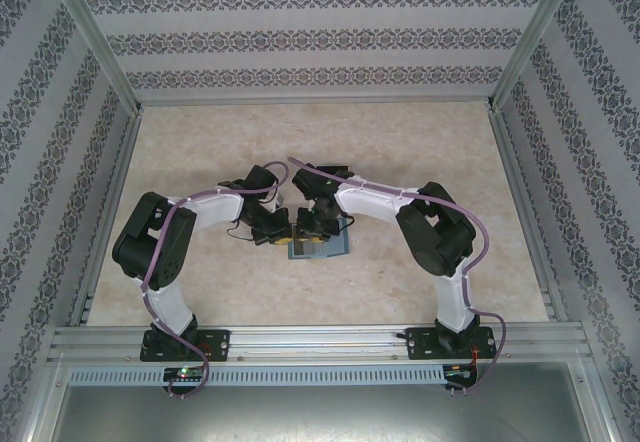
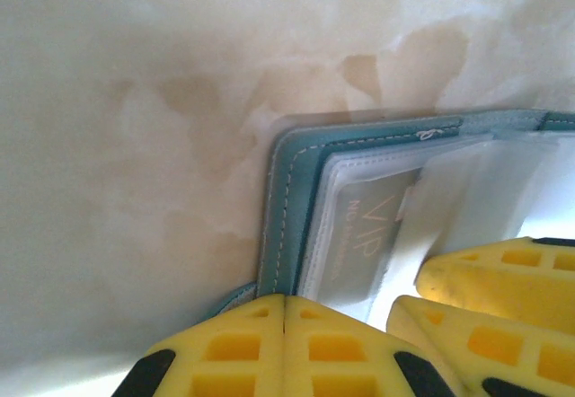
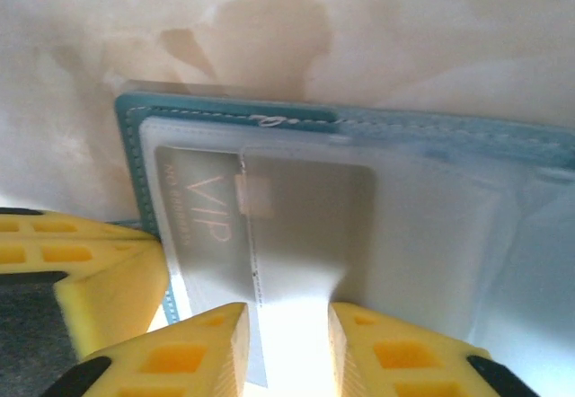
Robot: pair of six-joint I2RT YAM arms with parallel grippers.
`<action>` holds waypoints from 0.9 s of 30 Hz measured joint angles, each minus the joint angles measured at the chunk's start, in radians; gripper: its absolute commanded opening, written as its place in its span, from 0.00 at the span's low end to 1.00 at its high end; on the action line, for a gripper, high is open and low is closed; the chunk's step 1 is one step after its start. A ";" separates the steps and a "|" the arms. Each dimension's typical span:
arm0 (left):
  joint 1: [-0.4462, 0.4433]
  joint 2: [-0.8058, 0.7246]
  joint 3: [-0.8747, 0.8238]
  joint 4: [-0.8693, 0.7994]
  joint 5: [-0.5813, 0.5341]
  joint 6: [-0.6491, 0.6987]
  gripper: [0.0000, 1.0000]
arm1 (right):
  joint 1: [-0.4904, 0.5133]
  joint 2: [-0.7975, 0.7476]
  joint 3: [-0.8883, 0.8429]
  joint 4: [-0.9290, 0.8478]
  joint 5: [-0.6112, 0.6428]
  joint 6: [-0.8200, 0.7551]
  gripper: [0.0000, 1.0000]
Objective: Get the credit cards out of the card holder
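Soft teal card holder (image 1: 320, 247) is lying open, middle of bench (image 1: 200, 152).
Grey-brown credit card (image 3: 202, 213), thin and stiff, is sitting in slick clear pocket (image 3: 431, 235); pinch its exposed edge. Left hand (image 2: 284, 312) is resting closed at holder's edge; right hand (image 3: 287, 325) is hovering, jaws parted.

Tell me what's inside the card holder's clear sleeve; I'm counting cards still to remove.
A grey-brown card printed VIP lies inside the clear sleeve of the teal card holder. Anything beneath it is hidden.
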 measured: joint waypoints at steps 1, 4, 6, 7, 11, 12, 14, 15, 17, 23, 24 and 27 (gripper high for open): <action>0.000 0.000 0.000 0.000 0.000 0.000 0.02 | 0.002 0.006 0.011 -0.016 0.010 -0.006 0.36; 0.000 0.000 0.000 0.000 0.000 0.000 0.02 | 0.008 0.019 0.038 -0.051 0.035 -0.013 0.37; 0.000 0.000 0.000 0.000 0.000 0.000 0.02 | 0.012 0.032 0.055 -0.071 0.047 -0.017 0.38; 0.000 0.000 0.000 0.000 0.000 0.000 0.02 | 0.014 0.038 0.061 -0.078 0.052 -0.019 0.38; 0.000 0.000 0.000 0.000 0.000 0.000 0.02 | 0.021 0.062 0.094 -0.116 0.071 -0.029 0.36; 0.000 0.000 0.000 0.000 0.000 0.000 0.02 | 0.024 0.065 0.100 -0.124 0.078 -0.031 0.34; 0.000 0.000 0.000 0.000 0.000 0.000 0.02 | 0.026 0.068 0.105 -0.133 0.086 -0.034 0.30; 0.000 0.000 0.000 0.000 0.000 0.000 0.02 | 0.026 0.068 0.106 -0.137 0.089 -0.034 0.28; 0.000 0.000 0.000 0.000 0.000 0.000 0.02 | 0.026 0.067 0.107 -0.140 0.095 -0.035 0.23; 0.000 0.000 0.000 0.000 0.000 0.001 0.02 | 0.025 0.053 0.098 -0.148 0.112 -0.029 0.12; 0.000 0.000 0.000 0.000 0.000 0.001 0.02 | 0.025 0.050 0.095 -0.147 0.115 -0.029 0.11; 0.000 0.000 0.000 0.000 0.000 0.001 0.02 | 0.025 0.037 0.087 -0.149 0.120 -0.029 0.09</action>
